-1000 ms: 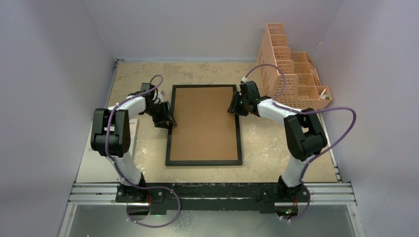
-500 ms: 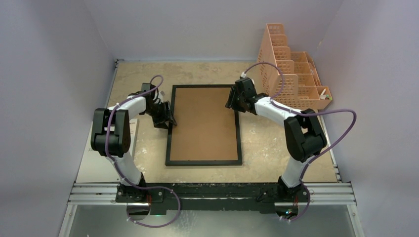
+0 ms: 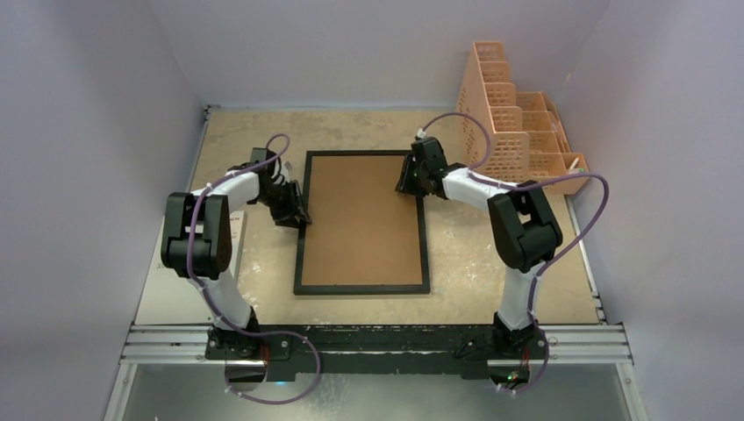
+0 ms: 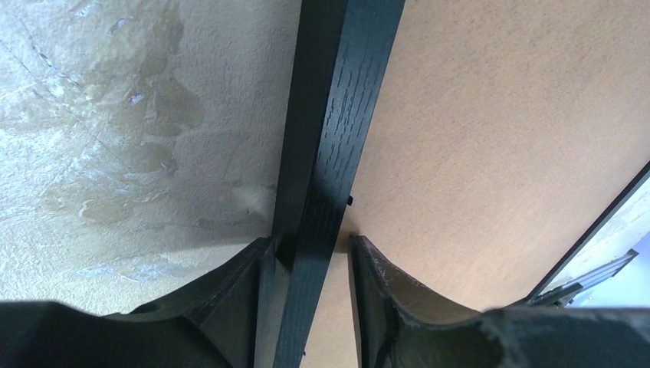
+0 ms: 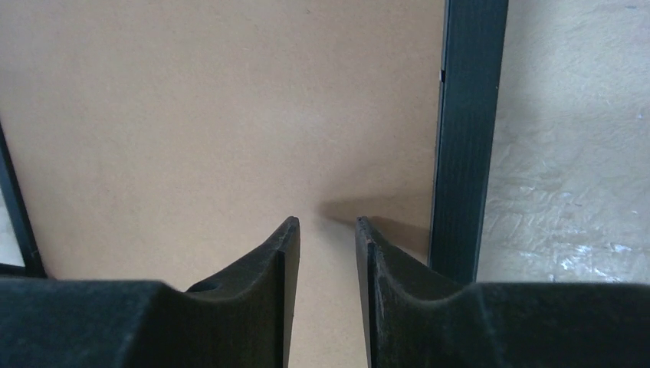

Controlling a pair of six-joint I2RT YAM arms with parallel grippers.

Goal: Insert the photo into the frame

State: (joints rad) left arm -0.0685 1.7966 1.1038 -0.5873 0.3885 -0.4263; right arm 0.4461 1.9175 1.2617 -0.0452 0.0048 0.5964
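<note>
- The frame (image 3: 361,288) lies flat in the middle of the counter (image 3: 254,132), long sides running away from the arm bases.
- It is face down: its brown backing board (image 3: 361,219) faces up and fills the black border.
- The left tool (image 3: 298,217) sits at the frame's left rail, about halfway along that side.
- In the left wrist view the black left rail (image 4: 337,100) runs between the two fingers.
- The outer finger (image 4: 230,299) is on the counter side and looks to be against the rail.
- The inner finger (image 4: 383,299) is over the board, with a thin strip of brown showing between it and the rail.
- So the left tool stands partly spread, straddling the rail rather than clamped on it.
- The right tool (image 3: 406,186) is over the far right part of the frame, near its far right corner.
- In the right wrist view both of its fingers (image 5: 260,268) point down at the board, just inside the right rail (image 5: 467,115).
- The gap between them is narrow and nothing sits in it; the tips are close to the board, but I cannot tell whether they touch it.
- A peach mesh organizer (image 3: 513,140) stands at the far right of the counter, apart from the frame.
- Purple cables (image 3: 605,219) loop along both arms.
</note>
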